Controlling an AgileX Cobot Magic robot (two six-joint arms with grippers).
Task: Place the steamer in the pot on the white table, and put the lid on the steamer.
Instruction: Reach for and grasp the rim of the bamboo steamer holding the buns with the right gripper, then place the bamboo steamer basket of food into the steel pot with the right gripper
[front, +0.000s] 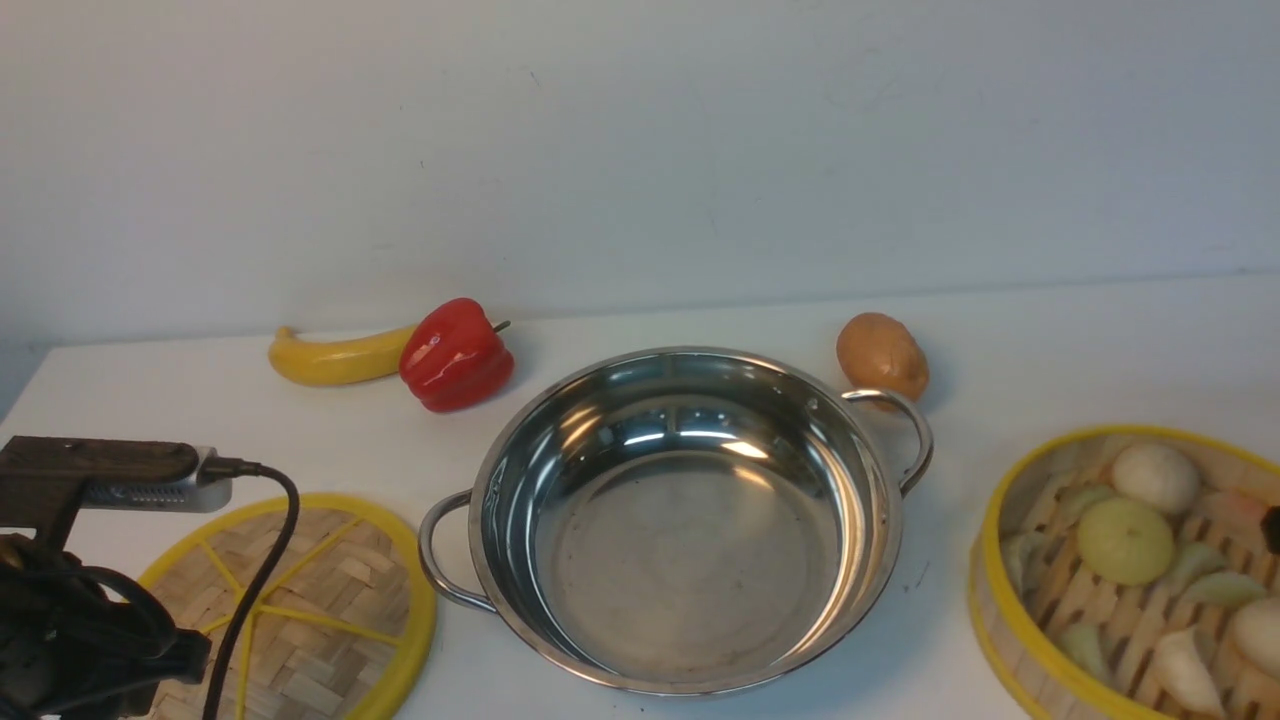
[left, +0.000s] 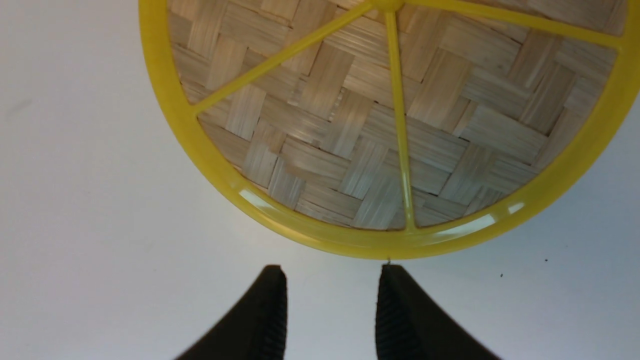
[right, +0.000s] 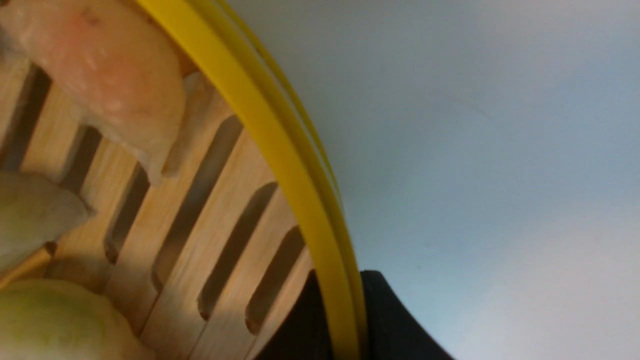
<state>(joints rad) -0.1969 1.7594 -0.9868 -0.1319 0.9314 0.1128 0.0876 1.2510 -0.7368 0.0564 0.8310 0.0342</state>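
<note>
At the worktop's (front: 1050, 340) right, the right end effector (right: 342, 282) seemingly pinches the steamer (right: 285, 170) rim; the left end effector (left: 332, 272) is spread beside the lid (left: 390, 125).

Lid (front: 320, 590) left – pot (front: 690, 560) centre – steamer (front: 983, 570) right.

Mirror-glossy steel pot (front: 690, 560), woven-bamboo lid (front: 320, 590), slatted wooden steamer (front: 985, 560), smooth matt white table (front: 1050, 350).

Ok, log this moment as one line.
left gripper: open, beside lid | right gripper: shut on steamer rim | pot: empty | steamer: outside pot
</note>
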